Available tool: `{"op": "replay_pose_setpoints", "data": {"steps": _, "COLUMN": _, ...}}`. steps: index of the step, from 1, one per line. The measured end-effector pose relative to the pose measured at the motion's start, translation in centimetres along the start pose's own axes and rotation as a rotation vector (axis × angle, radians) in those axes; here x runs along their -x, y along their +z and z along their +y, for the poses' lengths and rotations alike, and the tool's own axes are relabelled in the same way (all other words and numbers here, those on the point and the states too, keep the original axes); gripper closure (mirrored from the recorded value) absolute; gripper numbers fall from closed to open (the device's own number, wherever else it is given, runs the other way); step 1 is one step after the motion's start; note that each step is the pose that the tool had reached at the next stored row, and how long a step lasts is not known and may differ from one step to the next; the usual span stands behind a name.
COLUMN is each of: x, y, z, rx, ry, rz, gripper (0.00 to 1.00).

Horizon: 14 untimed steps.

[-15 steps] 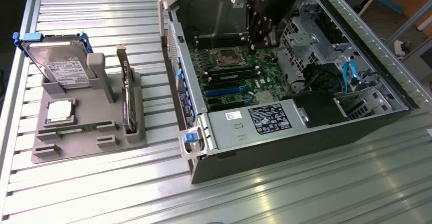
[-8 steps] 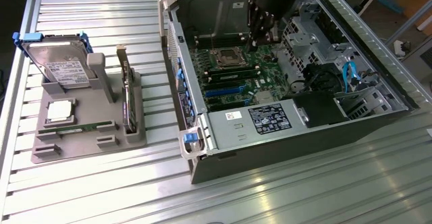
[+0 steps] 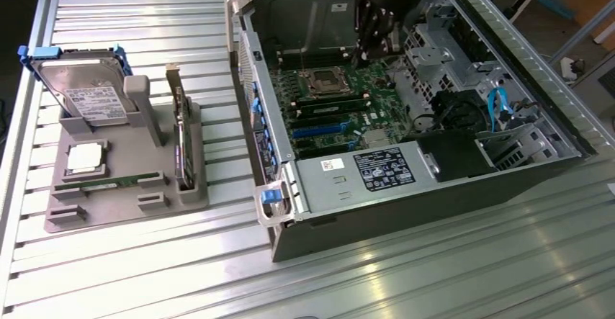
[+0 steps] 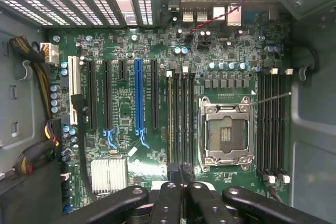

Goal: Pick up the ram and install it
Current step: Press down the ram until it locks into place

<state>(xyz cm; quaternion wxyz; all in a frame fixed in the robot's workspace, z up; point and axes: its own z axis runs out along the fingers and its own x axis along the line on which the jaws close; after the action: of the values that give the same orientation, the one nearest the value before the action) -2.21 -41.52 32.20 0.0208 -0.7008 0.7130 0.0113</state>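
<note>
Exterior view: an open computer case [image 3: 423, 175] lies on its side on a ribbed metal surface [image 3: 144, 276], its green motherboard [image 3: 332, 110] exposed with the processor socket [image 3: 320, 81] near the middle. The arm reaches down into the case from above, and the fingers [image 3: 370, 45] hang over the board just beyond the socket; their tips are in view, with the drive cage off to their right. On the exterior view's left stands a grey holder tray [image 3: 125, 189] carrying a silver hard drive [image 3: 86, 92] with blue clips, an upright expansion card [image 3: 181, 142], a processor [image 3: 85, 157] and one ram stick [image 3: 101, 183] standing on its long edge in the tray's slotted holders, well apart from the fingers. A second ram stick [image 3: 336, 106] appears seated in a slot just beside the socket, though its detail is hard to make out. Wrist view: the fingers [image 4: 181, 190] are closed together, nothing clamped between them, and sit directly over the bank of memory slots [image 4: 178, 119] between the blue expansion slot [image 4: 138, 98] and the processor socket [image 4: 226, 132]. The slot with a pale edge [image 4: 169, 116] seems to hold the seated ram stick, seen edge-on; a heatsink [image 4: 108, 174] and cable bundles [image 4: 31, 156] flank the board. The finger bodies cover the slots' near ends.
</note>
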Motion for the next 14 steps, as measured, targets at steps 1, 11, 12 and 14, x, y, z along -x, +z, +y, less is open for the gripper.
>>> {"op": "replay_pose_setpoints", "data": {"steps": 1, "x": 0.00, "y": -0.10, "z": 0.00, "rx": 0.0000, "ry": 0.000, "rz": 0.0000, "gripper": 0.89}}
{"op": "replay_pose_setpoints", "data": {"steps": 11, "x": 0.01, "y": -0.10, "z": 0.00, "rx": 0.0000, "ry": 0.000, "rz": 0.0001, "gripper": 0.89}}
{"op": "replay_pose_setpoints", "data": {"steps": 12, "x": 0.00, "y": -0.10, "z": 0.00, "rx": 0.0000, "ry": 0.000, "rz": 0.0001, "gripper": 0.89}}
{"op": "replay_pose_setpoints", "data": {"steps": 14, "x": 0.00, "y": -0.10, "z": 0.00, "rx": 0.0000, "ry": 0.000, "rz": 0.0001, "gripper": 0.89}}
